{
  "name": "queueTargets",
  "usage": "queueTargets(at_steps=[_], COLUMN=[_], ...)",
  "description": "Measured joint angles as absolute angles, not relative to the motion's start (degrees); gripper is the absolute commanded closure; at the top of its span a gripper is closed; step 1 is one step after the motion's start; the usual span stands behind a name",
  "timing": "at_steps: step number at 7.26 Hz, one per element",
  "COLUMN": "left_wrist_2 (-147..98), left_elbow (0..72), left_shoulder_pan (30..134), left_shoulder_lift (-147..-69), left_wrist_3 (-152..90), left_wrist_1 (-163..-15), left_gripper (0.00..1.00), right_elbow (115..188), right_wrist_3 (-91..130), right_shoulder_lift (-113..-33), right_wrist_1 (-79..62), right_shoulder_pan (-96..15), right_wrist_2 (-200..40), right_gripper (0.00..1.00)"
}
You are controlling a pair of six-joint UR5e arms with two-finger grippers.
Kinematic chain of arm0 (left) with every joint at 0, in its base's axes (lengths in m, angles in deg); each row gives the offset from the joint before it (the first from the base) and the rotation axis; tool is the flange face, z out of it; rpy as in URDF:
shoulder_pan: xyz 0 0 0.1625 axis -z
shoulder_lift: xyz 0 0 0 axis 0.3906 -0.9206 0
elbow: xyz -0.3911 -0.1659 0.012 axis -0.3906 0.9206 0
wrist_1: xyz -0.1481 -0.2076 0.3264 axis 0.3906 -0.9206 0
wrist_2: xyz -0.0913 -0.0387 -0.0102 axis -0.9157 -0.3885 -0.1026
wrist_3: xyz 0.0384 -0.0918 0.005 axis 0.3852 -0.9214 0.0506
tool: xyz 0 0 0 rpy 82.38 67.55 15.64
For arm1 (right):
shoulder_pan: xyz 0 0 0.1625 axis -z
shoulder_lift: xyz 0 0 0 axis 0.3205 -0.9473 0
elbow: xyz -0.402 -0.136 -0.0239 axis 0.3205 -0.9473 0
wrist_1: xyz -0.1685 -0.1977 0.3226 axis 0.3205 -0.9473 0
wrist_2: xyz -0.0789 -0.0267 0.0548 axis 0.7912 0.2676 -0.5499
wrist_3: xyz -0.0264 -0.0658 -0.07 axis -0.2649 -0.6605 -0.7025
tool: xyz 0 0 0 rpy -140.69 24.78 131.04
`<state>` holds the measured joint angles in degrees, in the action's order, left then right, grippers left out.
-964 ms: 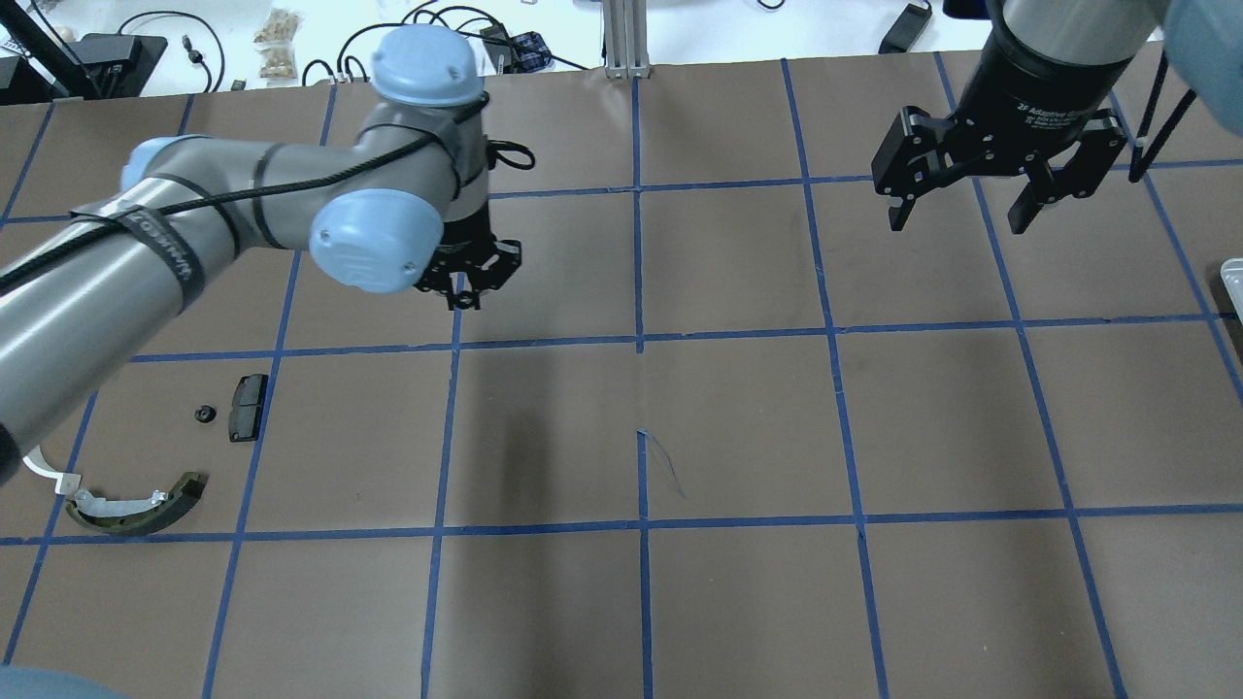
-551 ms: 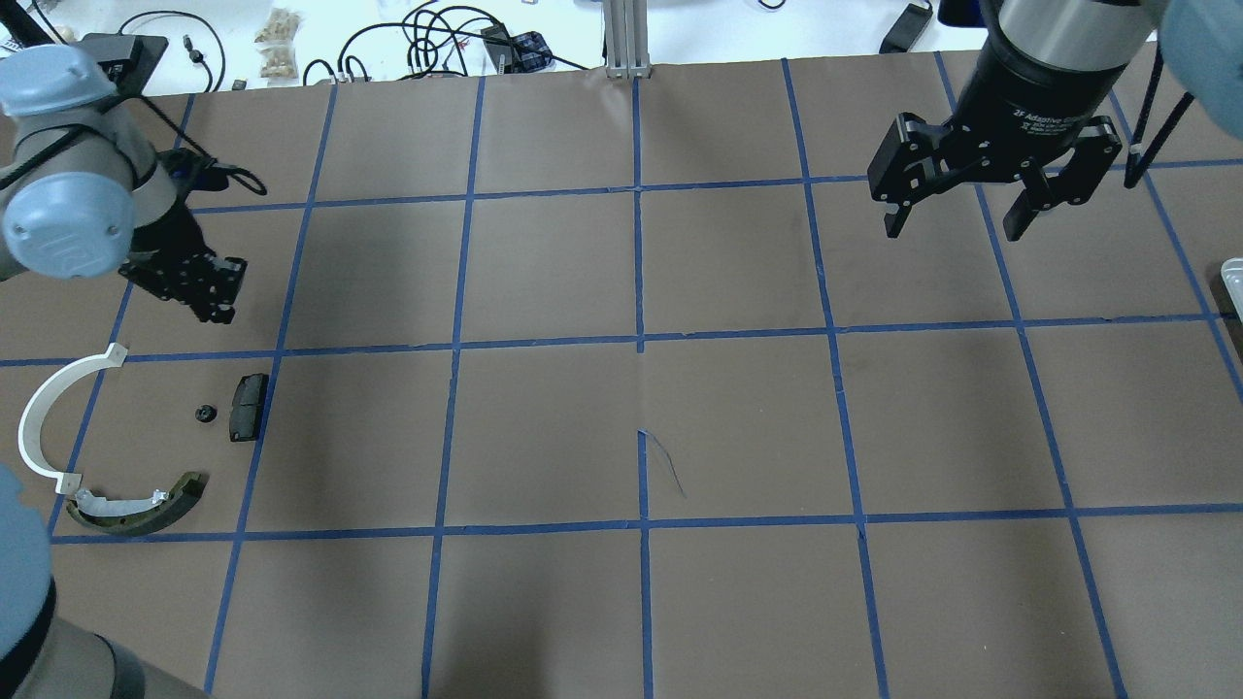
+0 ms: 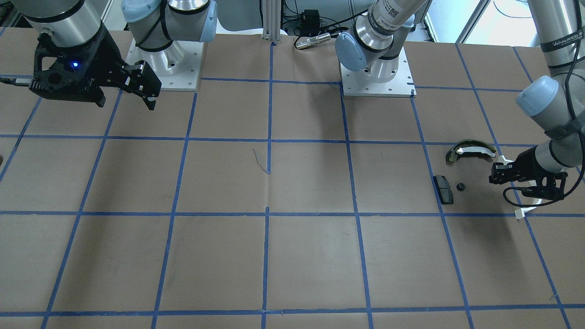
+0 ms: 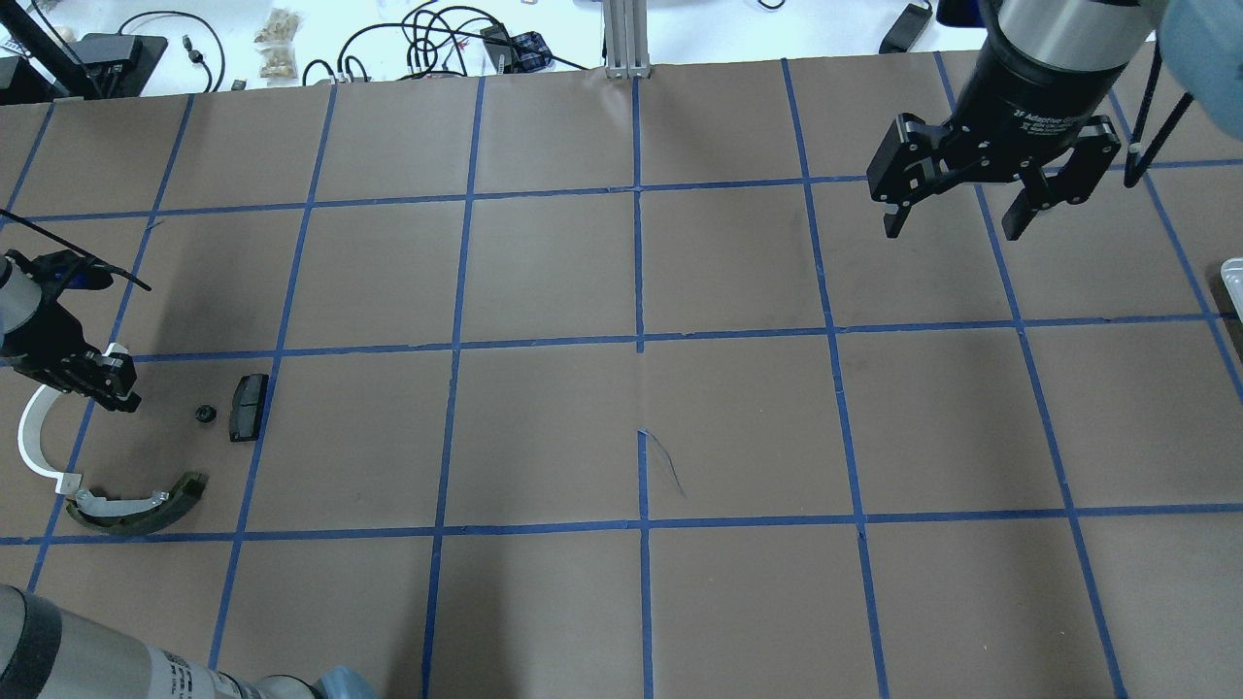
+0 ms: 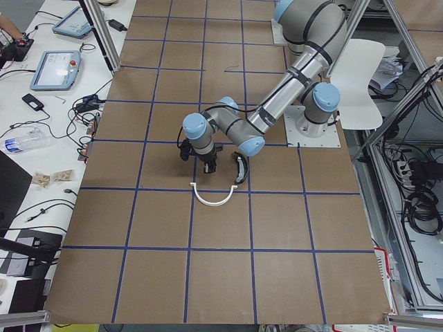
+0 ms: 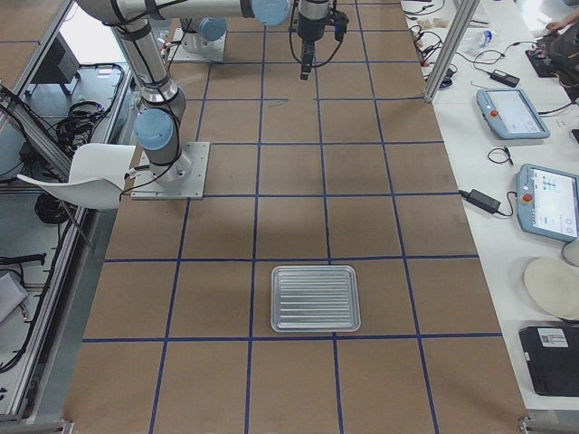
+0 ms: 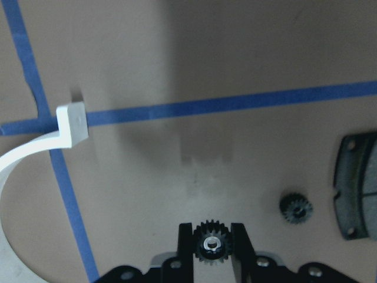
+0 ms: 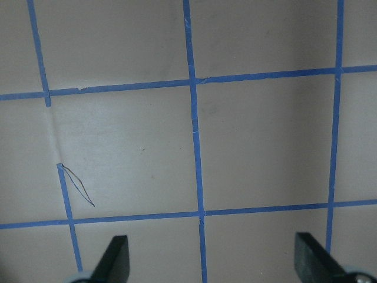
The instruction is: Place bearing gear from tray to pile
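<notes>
My left gripper (image 7: pixel 212 229) is shut on a small black bearing gear (image 7: pixel 212 243) and holds it low over the left end of the table (image 4: pixel 118 386). The pile lies beside it: a white half-ring strip (image 4: pixel 32 437), an olive-and-white curved shoe (image 4: pixel 136 510), a flat black pad (image 4: pixel 248 408) and a second small black gear (image 4: pixel 204 415). That gear also shows in the left wrist view (image 7: pixel 296 208). My right gripper (image 4: pixel 952 218) is open and empty, high over the far right. The ribbed metal tray (image 6: pixel 316 269) is empty.
Brown paper with a blue tape grid covers the table (image 4: pixel 641 417). The tray's corner (image 4: pixel 1233 272) shows at the right edge of the overhead view. Cables and small bags (image 4: pixel 277 39) lie on the white bench behind the table.
My left arm has swung from the table's middle to the far left and come down beside the pile, gear in its fingers. The right gripper has hardly moved.
</notes>
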<state>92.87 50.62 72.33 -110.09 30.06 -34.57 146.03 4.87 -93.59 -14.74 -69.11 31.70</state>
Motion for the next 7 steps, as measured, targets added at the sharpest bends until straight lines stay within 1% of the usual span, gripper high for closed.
queueTargets(at_steps=[3, 4, 7], left_wrist_2=[89.42, 89.22, 87.45], left_elbow=[53.14, 53.31, 51.87], left_shoulder_pan=[72.05, 72.04, 73.55], left_shoulder_lift=[-109.94, -109.76, -108.51], left_wrist_3=[29.17, 29.04, 28.68], left_wrist_1=[-34.40, -34.38, -34.43], left_gripper=[1.00, 0.01, 0.00], right_elbow=[146.09, 146.10, 146.11], right_wrist_3=[4.82, 4.81, 4.85], right_shoulder_lift=[-93.48, -93.48, -93.50], right_wrist_1=[-14.87, -14.92, -15.17], right_shoulder_pan=[-69.11, -69.11, -69.11], right_wrist_2=[31.71, 31.82, 31.65], right_gripper=[0.00, 0.00, 0.00])
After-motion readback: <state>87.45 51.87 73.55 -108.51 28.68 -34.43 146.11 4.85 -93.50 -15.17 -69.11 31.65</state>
